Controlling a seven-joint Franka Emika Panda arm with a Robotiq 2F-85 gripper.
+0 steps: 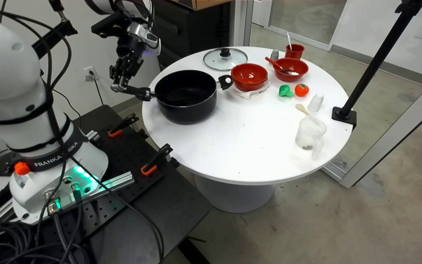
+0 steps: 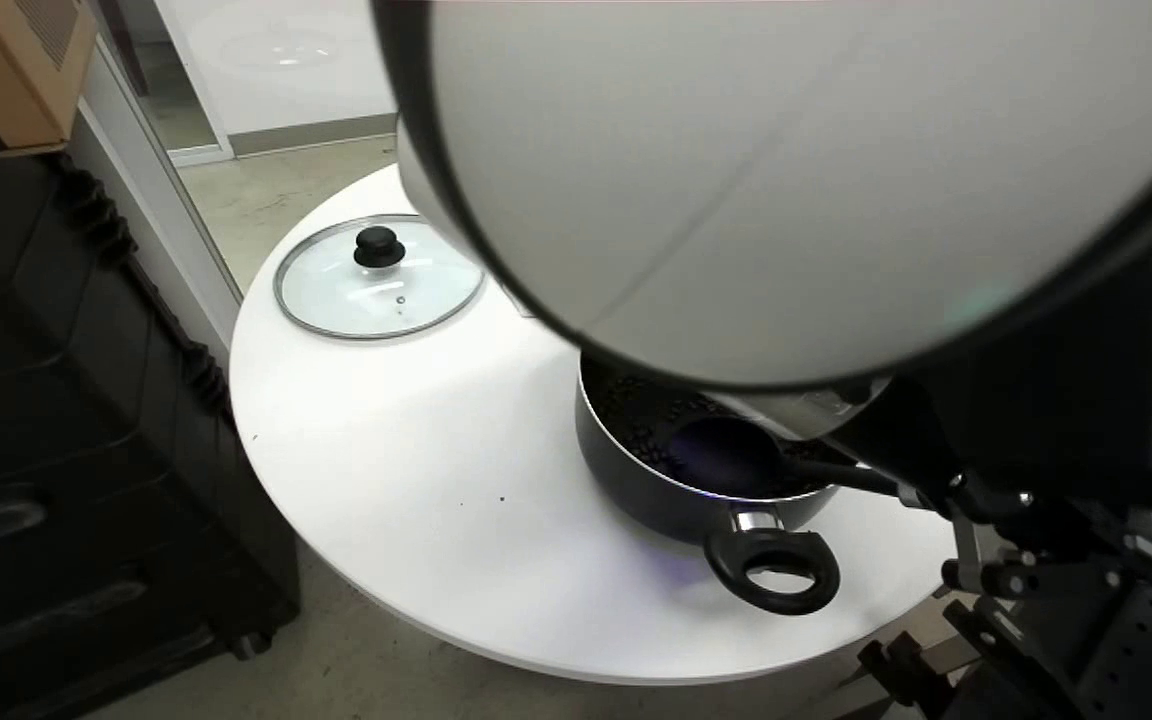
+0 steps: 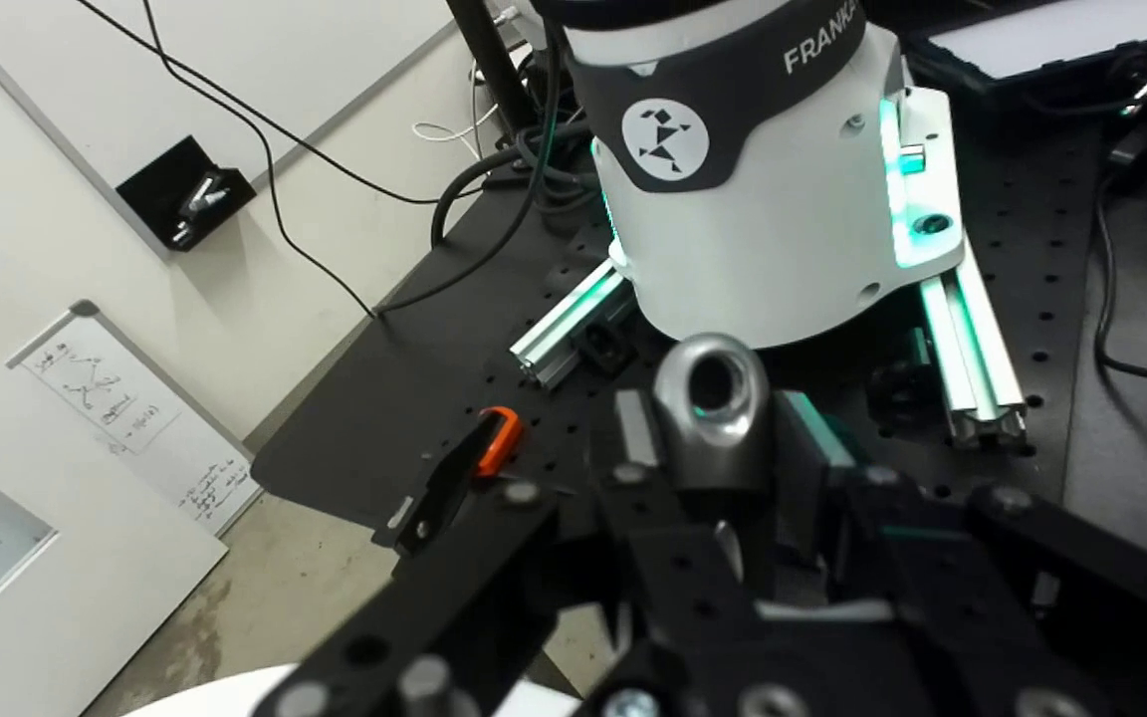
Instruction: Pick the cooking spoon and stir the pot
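Cooking spoon [image 2: 766, 461] in an exterior view: head down in the pot [image 2: 648, 500], among small dark bits [image 2: 641, 445]. Wrist view: gripper [image 3: 721, 438] pinching the spoon near its handle end, a pad [image 3: 637, 428] each side. In an exterior view, red bowl [image 1: 248, 85] sits just beyond the pot's side handle [image 1: 224, 85]. I'd stir slow, level circles; leaning on the wall could shove the pot or twist the spoon.

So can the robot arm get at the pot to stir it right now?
Probably yes: the gripper looks closed on the cooking spoon, whose head is inside the pot, and the glass lid lies off to the side on the table.
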